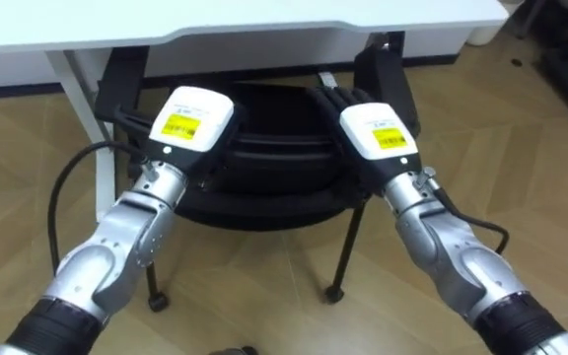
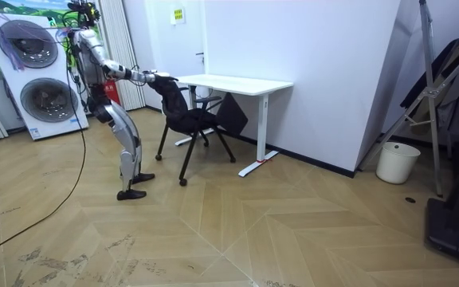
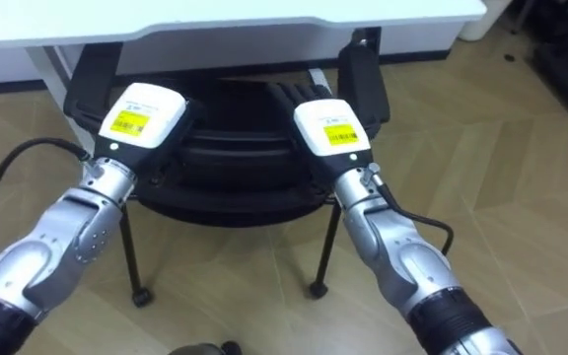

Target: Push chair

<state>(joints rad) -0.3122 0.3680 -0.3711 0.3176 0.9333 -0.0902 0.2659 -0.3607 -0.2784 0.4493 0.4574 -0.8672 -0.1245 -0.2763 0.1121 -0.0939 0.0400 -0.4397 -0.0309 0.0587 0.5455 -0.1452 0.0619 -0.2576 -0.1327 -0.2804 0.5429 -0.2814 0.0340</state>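
**Both hands on the chair back, seat facing the desk**

The right hand's dark fingers [image 1: 331,96] lie stretched out, close together, over the top edge of the backrest, pointing toward the white flat-topped desk [image 1: 264,20]. Behind them the right hand [image 1: 375,128] rests on that edge. The left hand [image 1: 193,120] sits on the same edge further along. Its white back cover hides its hold, so I cannot tell whether it is clasped.

The black office chair [image 1: 264,168] stands upright on the robot's side of the desk. Its seat front is tucked just under the desk top, and its back is turned away from the desk. The top edge of the backrest runs parallel to the desk's front edge, with an armrest [image 1: 383,64] at either end.

The chair looks light and stiff. Its thin metal legs [image 1: 348,247] end in small wheels that should roll on the wooden floor [image 1: 521,148]. It could tip if pushed high up, so an even push from both hands, spread along the backrest's top, seems the safest hold.
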